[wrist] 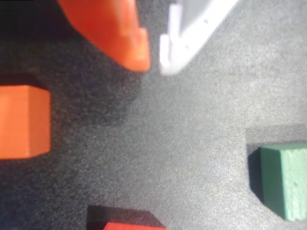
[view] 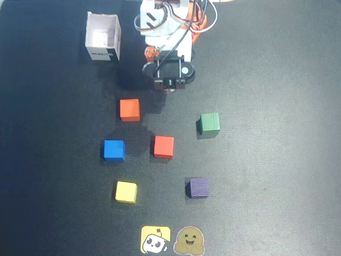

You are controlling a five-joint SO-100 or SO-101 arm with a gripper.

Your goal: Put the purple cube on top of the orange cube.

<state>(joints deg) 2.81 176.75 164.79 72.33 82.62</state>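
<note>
Tool (wrist: 153,64) hangs empty near the arm's base, fingertips almost together with only a thin gap, up and to the right of the orange cube (view: 129,110) in the overhead view. Purple cube (view: 198,187) lies well below and to the right of that cube, beyond the red cube (view: 163,146). I judge I should spread the fingers, pass clear of red, and descend squarely over purple.

Light: bright, even overhead lighting on the dark mat (view: 277,64) — colours vivid.
Shadows: short and soft, falling left of the cubes.
Glare: the white finger (wrist: 192,33) washes out in the wrist view.
Focus: overhead view fairly sharp; wrist view soft — nearest parts blurred.
</note>
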